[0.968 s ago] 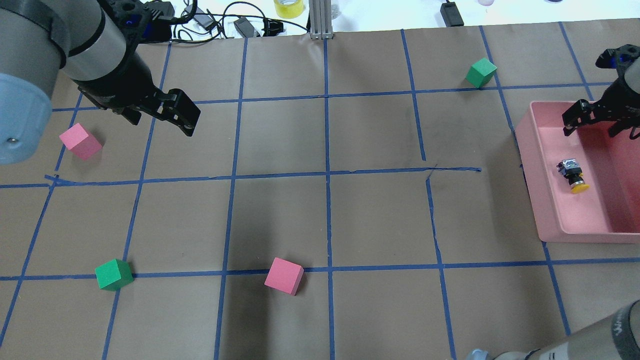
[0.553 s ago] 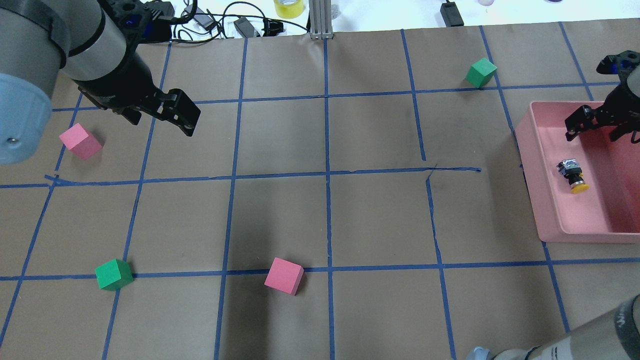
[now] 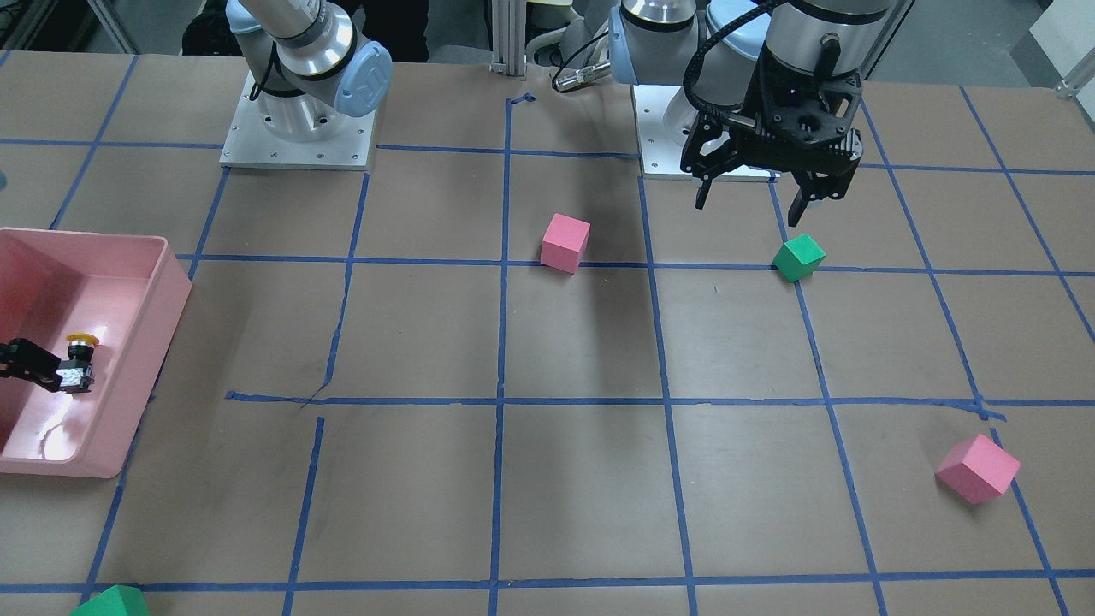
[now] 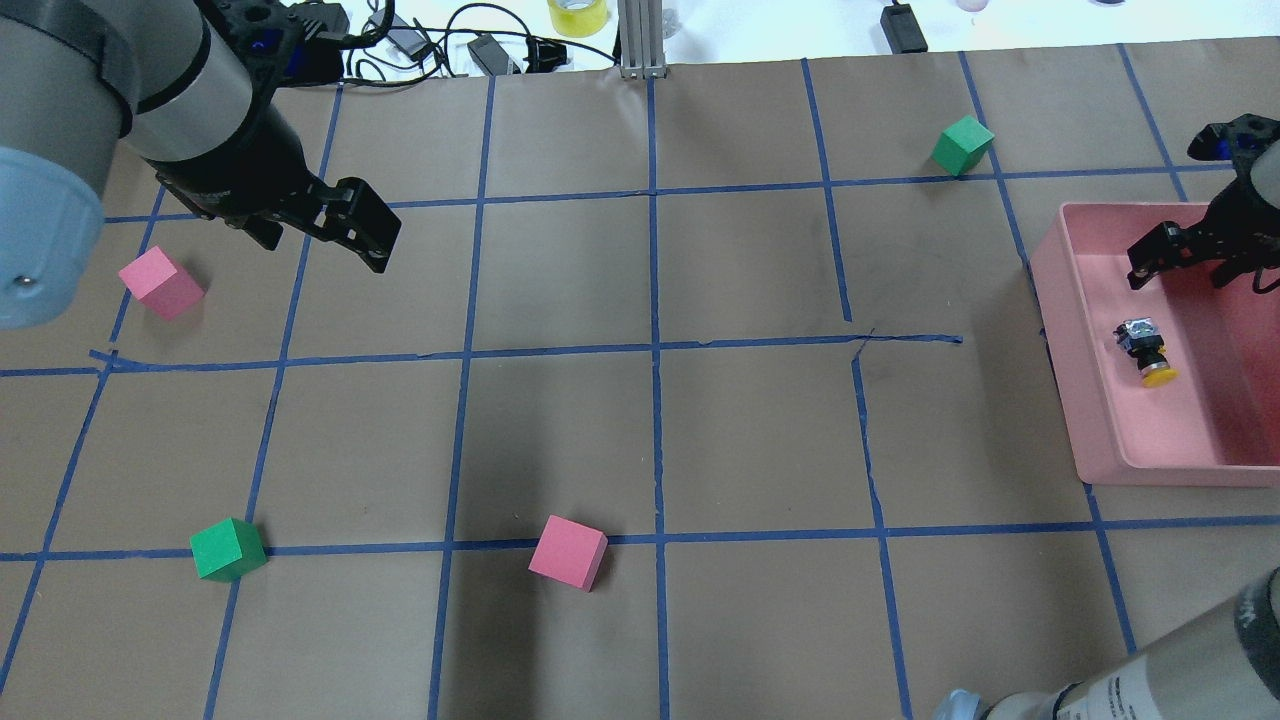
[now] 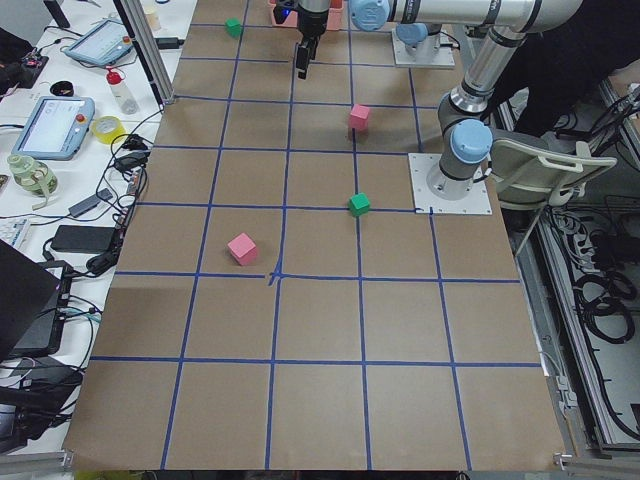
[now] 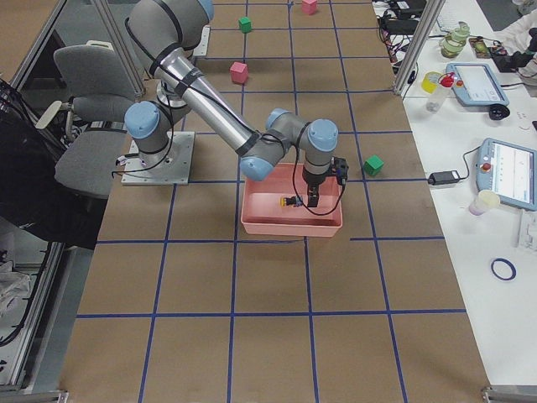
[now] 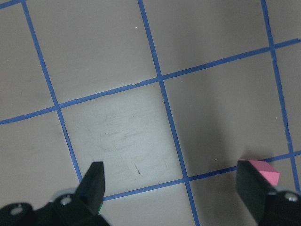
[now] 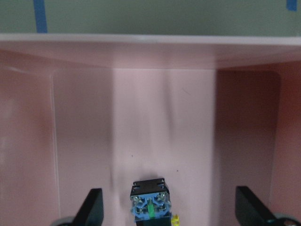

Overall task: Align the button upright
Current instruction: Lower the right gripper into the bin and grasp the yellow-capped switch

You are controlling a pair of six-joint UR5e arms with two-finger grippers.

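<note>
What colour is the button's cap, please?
Yellow; the cap shows best in the overhead exterior view.

The left hand [image 5: 301, 68] is hanging over the far part of the counter [image 5: 320, 400]. A pink cube [image 5: 241, 248] and a green cube [image 5: 359, 204] are lying nearer, well apart from each other.

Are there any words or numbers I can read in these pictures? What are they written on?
No text here reads clearly.
Print on the right arm, overhead view: too blurred to read.
Mark on the blue joint cap: too blurred to read.
Screens of the tablets on the side desk: too small to read.
The button, the cubes and the pink bin: no writing shows.
</note>
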